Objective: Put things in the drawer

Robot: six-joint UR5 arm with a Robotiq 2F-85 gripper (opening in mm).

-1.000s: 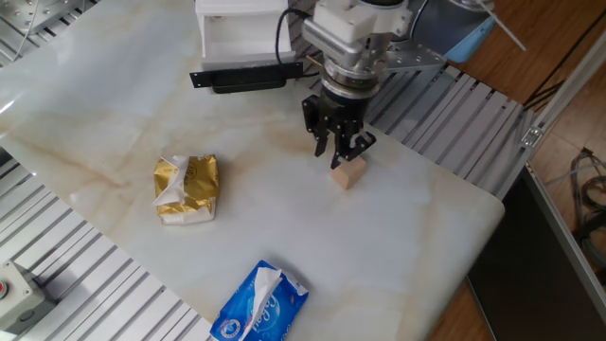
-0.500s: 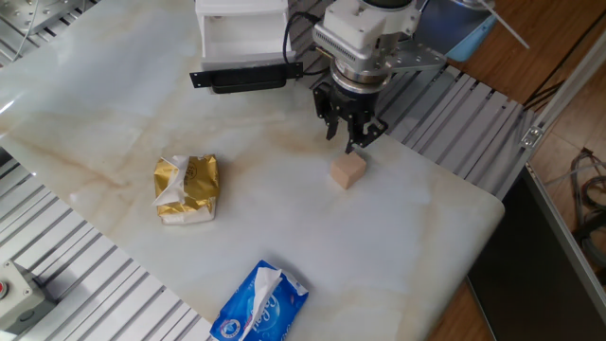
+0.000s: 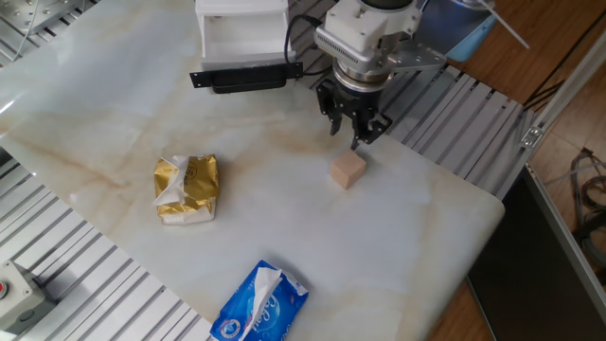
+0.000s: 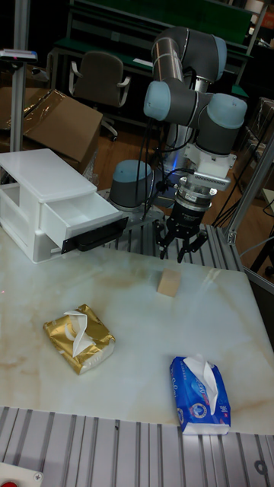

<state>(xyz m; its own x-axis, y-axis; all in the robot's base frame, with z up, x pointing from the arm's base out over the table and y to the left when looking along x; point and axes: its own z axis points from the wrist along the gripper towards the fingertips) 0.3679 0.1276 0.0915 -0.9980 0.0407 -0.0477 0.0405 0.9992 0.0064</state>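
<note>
Gripper (image 3: 353, 133), fingers spread and holding nothing, is hovering just above the wooden cube (image 3: 348, 171) at frame center; the drawer (image 4: 84, 221) is standing open upper left. Next: descend, grasp.

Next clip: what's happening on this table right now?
A single robot arm is working at a marble-look table. Its gripper hangs just above a small wooden cube, jaws apart, holding nothing. The cube sits on the table, not yet stowed. The white drawer stands pulled open nearby. A gold foil packet and a blue tissue pack lie untouched.
</note>
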